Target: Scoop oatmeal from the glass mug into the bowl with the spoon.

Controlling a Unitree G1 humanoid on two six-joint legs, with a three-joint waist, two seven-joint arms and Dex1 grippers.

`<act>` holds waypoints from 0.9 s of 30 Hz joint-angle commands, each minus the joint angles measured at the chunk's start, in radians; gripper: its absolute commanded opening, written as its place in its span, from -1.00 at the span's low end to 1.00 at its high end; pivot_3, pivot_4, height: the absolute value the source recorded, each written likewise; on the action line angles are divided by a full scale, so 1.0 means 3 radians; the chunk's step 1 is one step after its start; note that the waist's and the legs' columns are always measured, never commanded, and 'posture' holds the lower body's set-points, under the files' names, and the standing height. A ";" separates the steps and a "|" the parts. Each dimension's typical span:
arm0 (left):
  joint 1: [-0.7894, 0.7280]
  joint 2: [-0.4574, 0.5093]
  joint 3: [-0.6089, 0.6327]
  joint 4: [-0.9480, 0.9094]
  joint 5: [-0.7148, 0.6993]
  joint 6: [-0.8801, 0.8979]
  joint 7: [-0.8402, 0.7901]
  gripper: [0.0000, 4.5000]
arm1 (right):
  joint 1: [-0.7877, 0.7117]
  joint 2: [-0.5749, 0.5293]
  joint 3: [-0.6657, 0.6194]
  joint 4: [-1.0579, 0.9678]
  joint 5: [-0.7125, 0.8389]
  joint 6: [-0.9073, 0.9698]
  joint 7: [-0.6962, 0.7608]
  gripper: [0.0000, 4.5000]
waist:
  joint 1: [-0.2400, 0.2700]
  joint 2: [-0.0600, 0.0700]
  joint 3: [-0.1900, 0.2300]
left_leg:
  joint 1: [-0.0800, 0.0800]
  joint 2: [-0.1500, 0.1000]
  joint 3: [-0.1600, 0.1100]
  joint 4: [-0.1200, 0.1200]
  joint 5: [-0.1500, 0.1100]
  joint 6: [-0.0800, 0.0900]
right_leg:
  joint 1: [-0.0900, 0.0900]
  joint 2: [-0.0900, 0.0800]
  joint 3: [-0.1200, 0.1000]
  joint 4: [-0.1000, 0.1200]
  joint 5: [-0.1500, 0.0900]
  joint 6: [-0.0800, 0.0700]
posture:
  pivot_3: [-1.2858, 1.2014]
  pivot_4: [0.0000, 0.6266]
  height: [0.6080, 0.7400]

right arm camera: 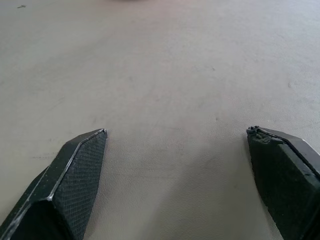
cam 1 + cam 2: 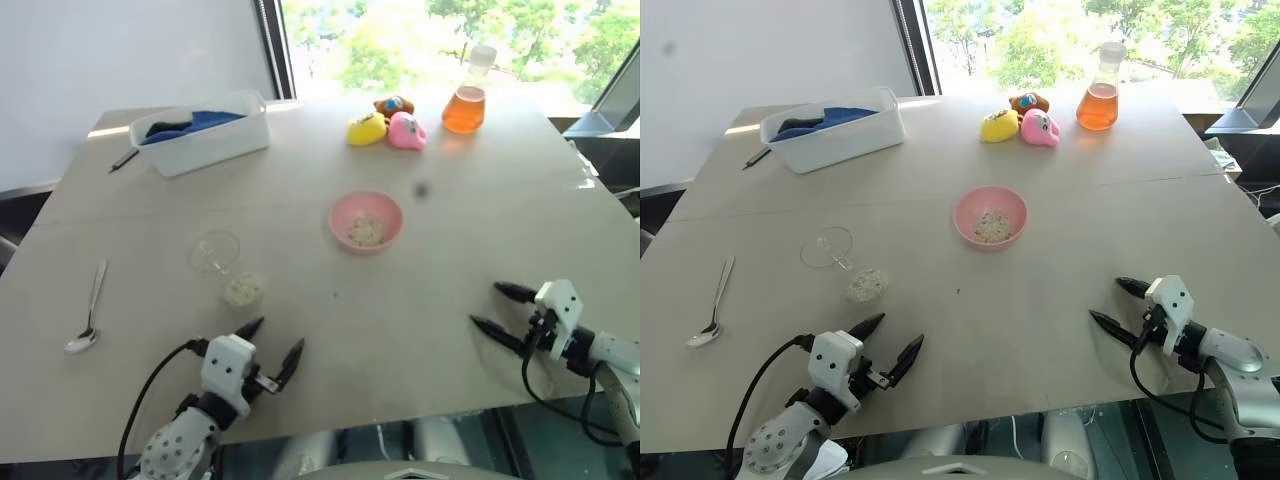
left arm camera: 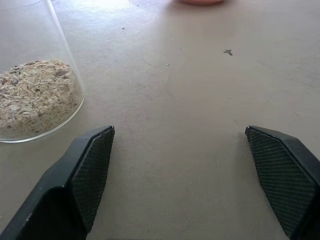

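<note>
On the near-left part of the pale table (image 2: 450, 300), the glass mug (image 2: 228, 265) stands upright, mouth up, with a heap of oatmeal (image 2: 244, 289) settled in its base; the left wrist view shows those flakes (image 3: 35, 97) resting against the clear wall, just beside one left fingertip. Left gripper (image 2: 272, 347): hovering low at the near edge just short of the mug, fingers spread wide, nothing between them. Right gripper (image 2: 496, 308): at the near-right of the table, well apart from every item, fingers likewise spread wide and holding nothing, bare tabletop between the pads in its wrist view. Spoon (image 2: 88, 318): silver, lying flat at the far-left side of the near half, head toward the robot, handle pointing away, well left of the mug. Bowl (image 2: 366, 221): pink, upright near the table's centre, right of and beyond the mug, with a small patch of oatmeal in its bottom. Far side, left: white rectangular tub (image 2: 203, 131) with blue and dark contents, and a dark pen (image 2: 124, 160) just left of it. Far side, right: three small toy ducks (image 2: 388, 124), yellow, pink and an orange-brown one behind, clustered together, with a flask of orange liquid (image 2: 466, 98) standing upright to their right.
</note>
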 commanded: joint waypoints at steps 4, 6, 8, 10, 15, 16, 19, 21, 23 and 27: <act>0.0101 -0.0001 -0.0021 0.0115 0.0078 0.0061 0.0011 0.97 | 0.0035 0.0005 0.0090 0.0066 -0.0040 0.0028 0.0056 1.00 | 0.0000 0.0000 0.0000 | 0.0000 0.0000 0.0000 0.0000 0.0000 0.0000 | 0.0000 0.0000 0.0000 0.0000 0.0000 0.0000 | 0.03 -0.52 1.00; 0.0093 0.0000 -0.0026 0.0116 0.0083 0.0061 0.0012 0.97 | 0.0031 0.0006 0.0090 0.0069 -0.0040 0.0027 0.0058 1.00 | 0.0000 0.0000 0.0000 | 0.0000 0.0000 0.0000 0.0000 0.0000 0.0000 | 0.0000 0.0000 0.0000 0.0000 0.0000 0.0000 | 0.03 -0.52 1.00; 0.0090 0.0000 -0.0029 0.0114 0.0084 0.0062 0.0014 0.97 | 0.0028 0.0005 0.0089 0.0075 -0.0040 0.0023 0.0062 1.00 | 0.0000 0.0000 0.0000 | 0.0000 0.0000 0.0000 0.0000 0.0000 0.0000 | 0.0000 0.0000 0.0000 0.0000 0.0000 0.0000 | 0.03 -0.52 1.00; 0.0091 0.0002 -0.0032 0.0113 0.0087 0.0063 0.0015 0.97 | 0.0027 0.0004 0.0089 0.0081 -0.0041 0.0019 0.0066 1.00 | 0.0000 0.0000 0.0000 | 0.0000 0.0000 0.0000 0.0000 0.0000 0.0000 | 0.0000 0.0000 0.0000 0.0000 0.0000 0.0000 | 0.03 -0.52 1.00; 0.0096 0.0005 -0.0025 0.0115 0.0085 0.0059 0.0017 0.97 | 0.0017 0.0001 0.0092 0.0097 -0.0045 0.0012 0.0077 1.00 | 0.0000 0.0000 0.0000 | 0.0000 0.0000 0.0000 0.0000 0.0000 0.0000 | 0.0000 0.0000 0.0000 0.0000 0.0000 0.0000 | 0.03 -0.52 1.00; 0.0093 0.0002 -0.0028 0.0113 0.0087 0.0061 0.0021 0.97 | 0.0014 0.0001 0.0092 0.0101 -0.0046 0.0010 0.0079 1.00 | 0.0000 0.0000 0.0000 | 0.0000 0.0000 0.0000 0.0000 0.0000 0.0000 | 0.0000 0.0000 0.0000 0.0000 0.0000 0.0000 | 0.03 -0.52 1.00; 0.0084 -0.0003 -0.0034 0.0111 0.0090 0.0065 0.0029 0.97 | 0.0003 0.0005 0.0095 0.0106 -0.0048 0.0008 0.0083 1.00 | 0.0000 0.0000 0.0000 | 0.0000 0.0000 0.0000 0.0000 0.0000 0.0000 | 0.0000 0.0000 0.0000 0.0000 0.0000 0.0000 | 0.03 -0.52 1.00; 0.0084 -0.0005 -0.0034 0.0111 0.0088 0.0062 0.0033 0.97 | -0.0002 0.0005 0.0100 0.0108 -0.0050 0.0004 0.0087 1.00 | 0.0000 0.0000 0.0000 | 0.0000 0.0000 0.0000 0.0000 0.0000 0.0000 | 0.0000 0.0000 0.0001 0.0000 0.0000 0.0000 | 0.03 -0.52 1.00; 0.0086 -0.0010 -0.0037 0.0108 0.0090 0.0059 0.0039 0.97 | -0.0010 0.0002 0.0101 0.0112 -0.0048 -0.0001 0.0095 1.00 | 0.0000 0.0000 0.0000 | 0.0001 0.0000 0.0000 0.0000 0.0000 0.0000 | 0.0000 0.0000 0.0001 0.0000 0.0000 0.0000 | 0.03 -0.52 1.00; 0.0128 -0.0051 0.0001 0.0080 0.0070 0.0003 0.0072 0.97 | -0.0015 -0.0011 0.0147 0.0069 -0.0055 -0.0022 0.0144 1.00 | 0.0000 0.0000 0.0000 | 0.0001 0.0000 0.0001 0.0001 0.0000 0.0000 | 0.0000 0.0000 0.0001 0.0000 0.0000 0.0000 | 0.03 -0.52 1.00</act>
